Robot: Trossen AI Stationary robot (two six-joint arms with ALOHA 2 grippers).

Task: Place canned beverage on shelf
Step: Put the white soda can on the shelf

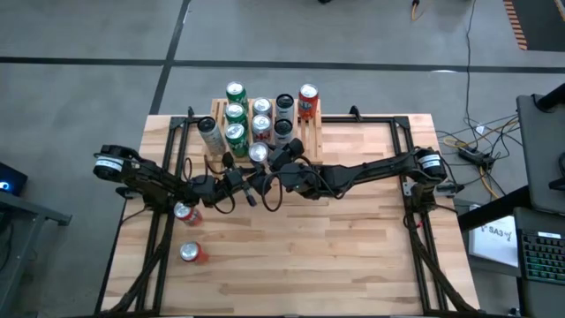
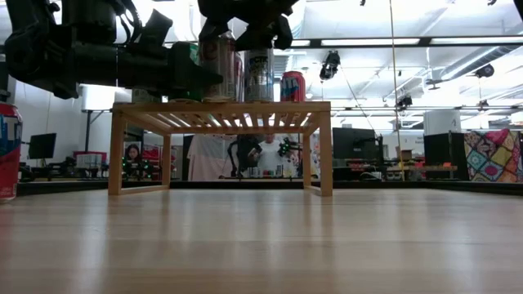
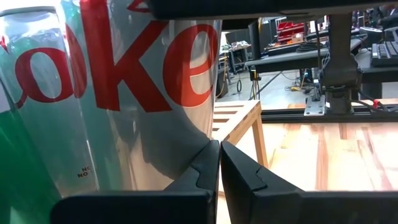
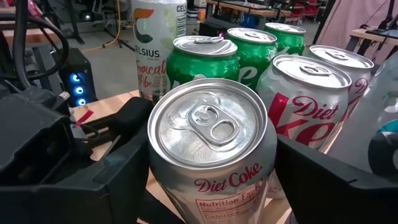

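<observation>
Workshop clutter and ceiling lights fill the background of the low view, behind a plank bench (image 1: 353, 256) with the shelf (image 1: 311, 132) at its 12 o'clock edge. The right claw (image 4: 211, 180) straddles a Diet Coke can (image 4: 210, 134) at the shelf's front edge, its fingers (image 4: 124, 174) spread wide to either side; whether they press the can I cannot tell. The left claw (image 3: 219, 168) is pinched fully closed on nothing, hovering just beside that can at its 6 o'clock side.

Risk, as I judge it: the can sits close to the front lip and tight against the green cans (image 4: 202, 56) and another Diet Coke (image 4: 308, 99). Opening or lifting away crookedly could drag it off the edge or knock a neighbour, and the left claw is close enough to bump it.

Only the high view shows two more cans (image 1: 187, 212) standing on the bench at 8 o'clock. The low view shows the cans standing upright on the slats. The right wrist view shows the can's lid and label.
</observation>
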